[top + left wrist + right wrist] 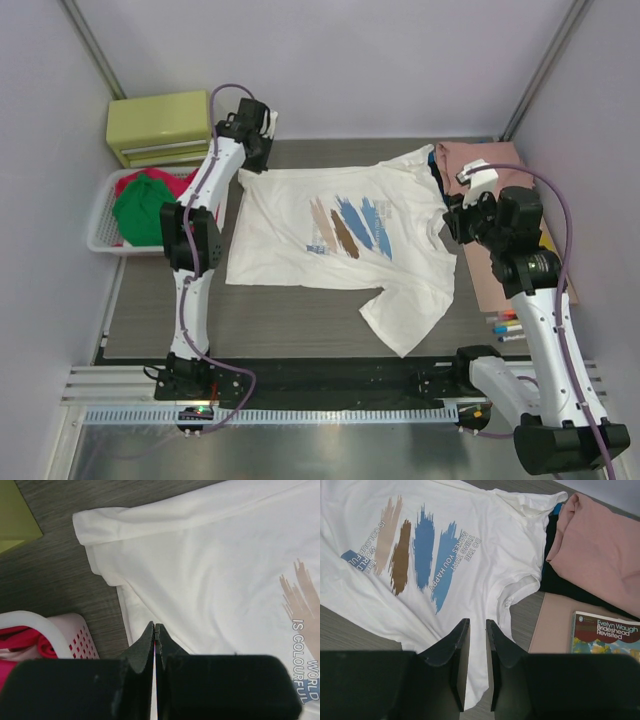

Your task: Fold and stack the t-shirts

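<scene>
**Top external view.** The white cotton t-shirt with blue, brown and pink brush-stroke print [340, 240] lies spread flat, print up, at the centre of the frame. My left gripper [255, 140] hangs over its upper-left corner. My right gripper [455, 222] stands at its right edge, by the collar. A white slotted plastic basket [100, 235] at the left edge holds a green t-shirt [140, 210] and a red t-shirt [130, 183]. A folded salmon-pink t-shirt [480, 155] lies at upper right.

**Left wrist view.** My left fingers [145, 645] are pressed together at lower centre. Nothing shows between them. The white shirt fills the right of the frame, with the basket at lower left.

**Right wrist view.** My right fingers [457, 655] stand a narrow gap apart at lower centre, above the white shirt's lower edge. I see no cloth pinched. The salmon-pink shirt lies on a black t-shirt [560, 580] at upper right. A thin paperback book [607, 635] lies at the right edge.
</scene>
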Controlling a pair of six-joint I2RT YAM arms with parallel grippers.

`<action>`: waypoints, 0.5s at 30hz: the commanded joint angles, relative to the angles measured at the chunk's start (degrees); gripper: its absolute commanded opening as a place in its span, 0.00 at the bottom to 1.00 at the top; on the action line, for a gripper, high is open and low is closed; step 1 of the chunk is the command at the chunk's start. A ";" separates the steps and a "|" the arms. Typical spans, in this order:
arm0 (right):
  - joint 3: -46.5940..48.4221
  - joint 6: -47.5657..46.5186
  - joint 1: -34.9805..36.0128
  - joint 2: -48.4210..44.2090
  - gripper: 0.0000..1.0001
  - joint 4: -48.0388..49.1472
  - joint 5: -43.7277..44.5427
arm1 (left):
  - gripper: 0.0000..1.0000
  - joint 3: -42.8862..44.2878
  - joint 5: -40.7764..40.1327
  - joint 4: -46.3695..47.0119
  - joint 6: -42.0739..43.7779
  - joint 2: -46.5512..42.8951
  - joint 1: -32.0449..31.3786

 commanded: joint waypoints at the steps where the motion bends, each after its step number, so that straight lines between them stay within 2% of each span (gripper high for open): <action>1: -0.31 0.64 -0.37 1.44 0.25 4.51 0.22 | 0.00 -0.50 0.29 0.51 0.13 -0.53 0.50; 6: -0.23 1.07 -0.28 6.64 0.24 5.39 -1.44 | 0.00 -7.97 0.73 5.88 0.74 -3.08 1.29; 15: -1.37 0.99 -0.28 6.47 0.25 6.62 -1.54 | 0.00 -5.01 -0.77 6.58 0.30 3.86 2.79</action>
